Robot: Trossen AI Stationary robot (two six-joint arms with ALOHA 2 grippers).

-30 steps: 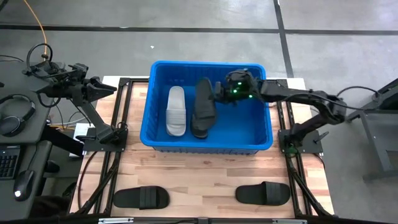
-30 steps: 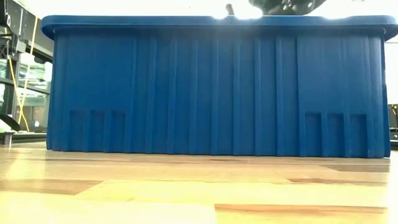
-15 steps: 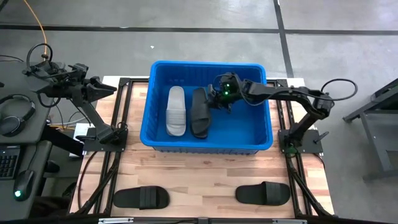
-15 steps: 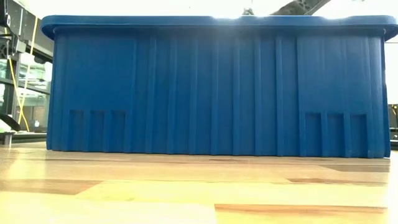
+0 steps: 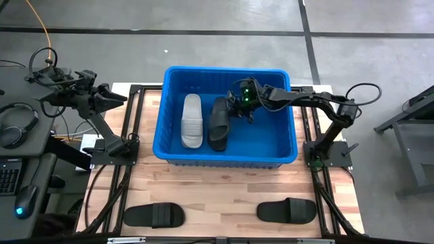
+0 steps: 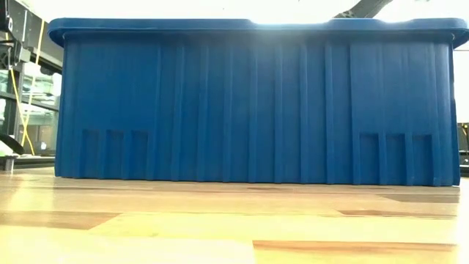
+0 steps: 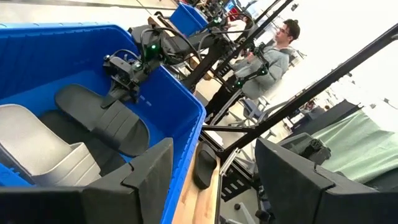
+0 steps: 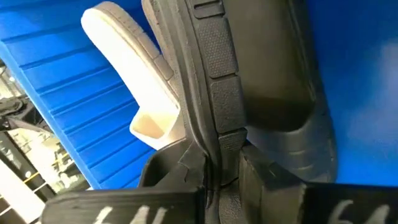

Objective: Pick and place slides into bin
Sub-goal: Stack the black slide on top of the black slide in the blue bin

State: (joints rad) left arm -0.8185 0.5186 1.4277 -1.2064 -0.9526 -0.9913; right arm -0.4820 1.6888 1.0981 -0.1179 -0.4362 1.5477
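— So where's the right claw (image 5: 239,108)?

— Inside the bin (image 5: 281,154), clamped on the edge of a black slide (image 5: 218,122) that lies beside a pale slide (image 5: 192,120).

— And the left claw (image 5: 115,95)?

— Parked past the bin's left side, off the counter (image 5: 224,193), fingers apart and empty.

— Anything left on the planks?

— Two black slides near the front edge, one left (image 5: 154,215), one right (image 5: 286,210). Grey concrete floor (image 5: 203,34) lies around the rig, headphones (image 5: 17,125) sit on a desk at left, and a person (image 7: 267,59) stands beyond.
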